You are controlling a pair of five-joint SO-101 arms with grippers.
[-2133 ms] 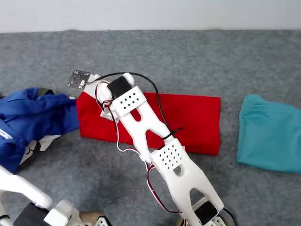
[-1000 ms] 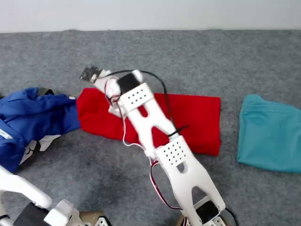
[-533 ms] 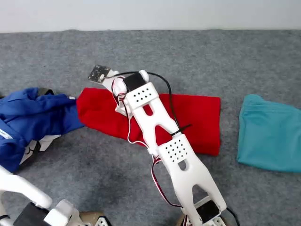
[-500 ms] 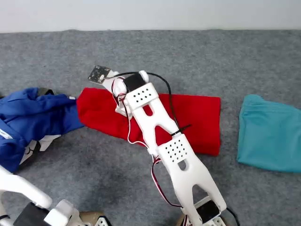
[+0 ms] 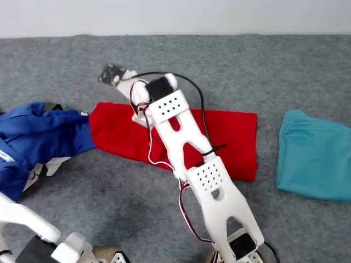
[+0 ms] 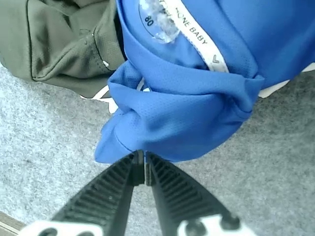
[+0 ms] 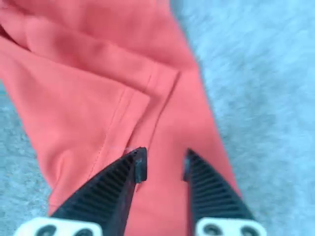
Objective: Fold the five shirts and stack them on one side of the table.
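High view: red shirt [image 5: 236, 137] lies as a flat strip mid-desk [image 5: 247, 66]; blue shirt [image 5: 38, 137] is bunched just beside one end, seemingly touching it; teal shirt [image 5: 315, 156] lies flat, apart from the other end; right arm [image 5: 181, 137] stretches across the red shirt toward the end near the blue one; left arm [image 5: 22, 219] sits low at the desk's near edge. Right wrist view: right gripper [image 7: 162, 164] is parted narrowly over red cloth, holding nothing; a sleeve hem and stitched seam overlap just ahead of the tips, detail the arm hides from above. Left wrist view: left gripper [image 6: 145, 167] is closed to a sliver right at the blue shirt's edge; can't tell if it pinches cloth; an olive garment [image 6: 64, 44] is tucked against the blue one, barely hinted at in the high view, which in turn gives the layout of all the shirts. Handling guess: shirts are light, limp, no stiffness; cloth will likely sag and drag on the rough desk; the blue mesh looks slick; best to pinch a hem or corner through all layers.
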